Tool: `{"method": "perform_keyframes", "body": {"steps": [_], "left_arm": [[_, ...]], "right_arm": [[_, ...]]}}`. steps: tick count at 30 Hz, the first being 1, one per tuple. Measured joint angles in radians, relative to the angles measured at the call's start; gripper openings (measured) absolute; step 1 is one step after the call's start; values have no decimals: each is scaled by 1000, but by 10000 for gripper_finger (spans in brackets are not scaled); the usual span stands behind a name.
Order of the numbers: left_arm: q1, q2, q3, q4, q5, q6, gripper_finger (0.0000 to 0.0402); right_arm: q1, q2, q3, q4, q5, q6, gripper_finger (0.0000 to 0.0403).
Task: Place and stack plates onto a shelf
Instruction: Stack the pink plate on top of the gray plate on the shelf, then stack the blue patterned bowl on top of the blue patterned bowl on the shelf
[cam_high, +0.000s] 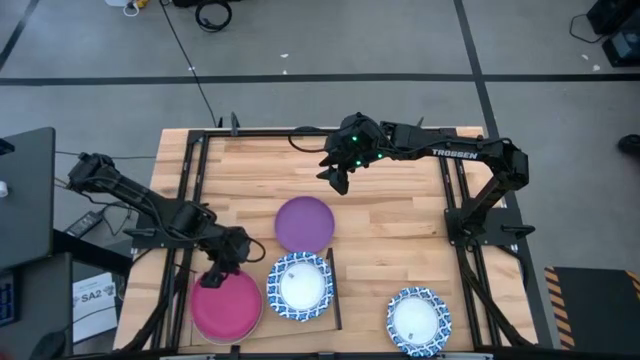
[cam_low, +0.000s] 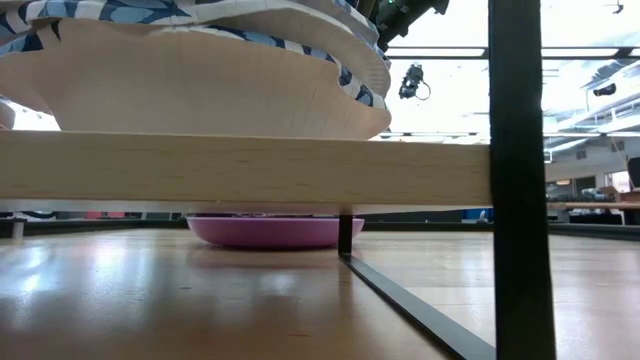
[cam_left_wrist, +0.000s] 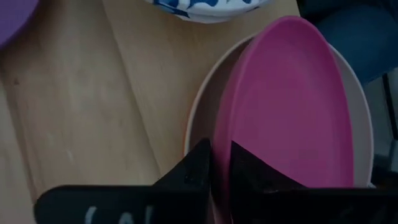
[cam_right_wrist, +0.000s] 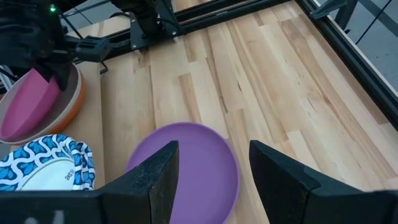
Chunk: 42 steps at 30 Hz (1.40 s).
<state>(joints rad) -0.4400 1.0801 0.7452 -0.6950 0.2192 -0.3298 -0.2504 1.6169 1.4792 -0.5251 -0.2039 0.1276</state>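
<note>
While the left tool (cam_high: 222, 268) pinches the magenta plate (cam_high: 226, 306) by its rim over the shelf's (cam_high: 331, 290) left half, the purple plate (cam_high: 304, 222) lies on the table beyond the shelf, nearest the right tool (cam_high: 337, 176).

From the left wrist, fingers (cam_left_wrist: 196, 167) clamp the tilted magenta plate (cam_left_wrist: 289, 106) above a beige plate (cam_left_wrist: 198, 118).

From the right wrist, part-open fingers (cam_right_wrist: 158, 171) hover well short of the purple plate (cam_right_wrist: 193, 163).

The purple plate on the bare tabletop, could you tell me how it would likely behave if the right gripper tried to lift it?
The purple plate looks rigid, so it should keep its shape. Its smooth, shallow rim lies low on the table, so getting a finger under may be awkward, and it might slide instead. The right gripper hovers part open well short of it.
</note>
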Motion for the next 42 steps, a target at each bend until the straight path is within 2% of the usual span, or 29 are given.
{"method": "perform_keyframes", "body": {"steps": [9,19,22,30,35,42], "left_arm": [[0,0,0,2,-62,0,56],[0,0,0,1,-140,-79,114],[0,0,0,1,-199,-79,126],[0,0,0,2,-273,-79,131],[0,0,0,5,-261,-79,131],[0,0,0,5,-96,-78,131]], "right_arm": [[0,0,0,0,0,0,201],[0,0,0,-1,0,0,201],[0,0,0,-1,0,0,201],[0,0,0,-1,0,0,201],[0,0,0,-1,0,0,201],[0,0,0,-2,0,0,201]]}}
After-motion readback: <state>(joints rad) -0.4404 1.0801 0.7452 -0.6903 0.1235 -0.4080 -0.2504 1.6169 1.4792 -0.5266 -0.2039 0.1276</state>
